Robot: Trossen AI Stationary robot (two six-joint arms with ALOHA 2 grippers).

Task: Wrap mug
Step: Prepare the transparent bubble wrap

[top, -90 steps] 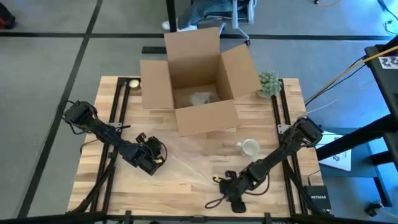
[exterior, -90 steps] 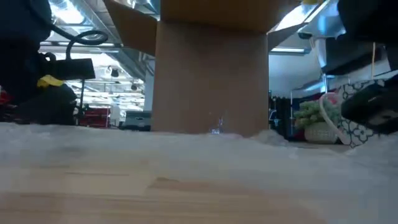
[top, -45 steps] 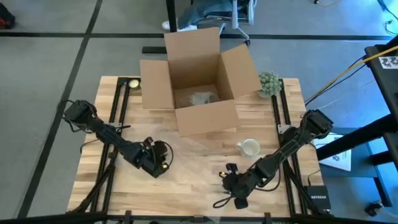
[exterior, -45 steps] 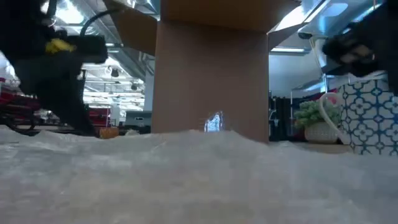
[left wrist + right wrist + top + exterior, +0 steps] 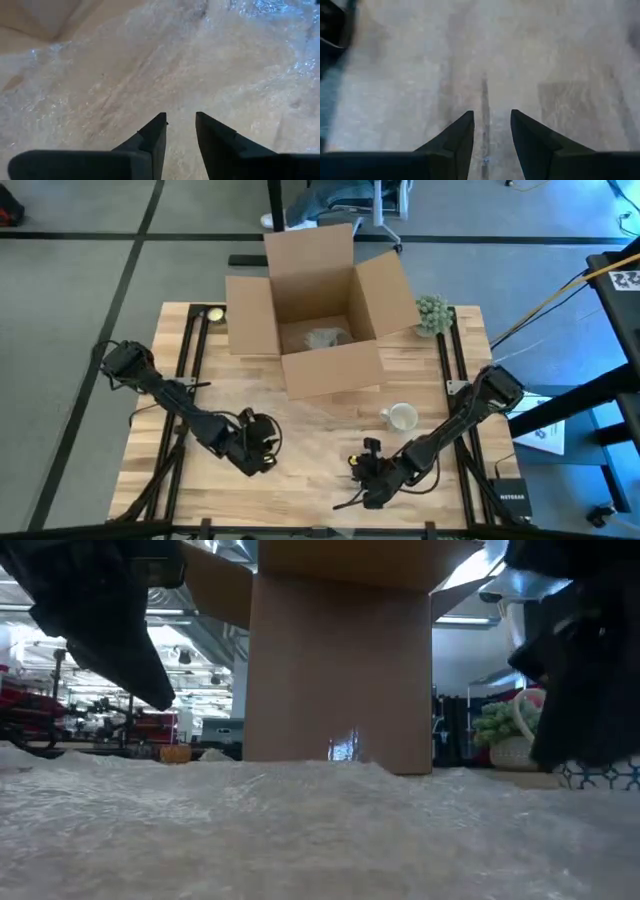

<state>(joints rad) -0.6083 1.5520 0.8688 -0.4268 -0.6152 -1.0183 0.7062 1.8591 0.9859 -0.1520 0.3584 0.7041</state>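
A sheet of clear bubble wrap lies flat on the wooden table in front of the cardboard box; it fills the lower part of the low view. The white mug with a blue pattern stands upright at the sheet's right side, and in the low view it is mostly hidden behind my right arm. My left gripper hovers low over the sheet's near left part, open by a narrow gap. My right gripper is over the sheet's near right part, also open narrowly. My left gripper slants down at the bubble wrap with nothing between its fingers; I cannot tell whether the fingertips touch the sheet. My right gripper slants down at the bubble wrap in the same way, and I cannot tell whether its fingertips touch.
An open cardboard box stands at the table's far middle with crumpled wrap inside. A small potted plant is at the far right, and a small round object at the far left. Cables lie near the right gripper.
My left gripper has moved toward the table's near edge and a little right. My right gripper has moved slightly toward the far edge and left, so the two are closer together. In the low view the bubble wrap has come toward the near edge and now covers the bare wood.
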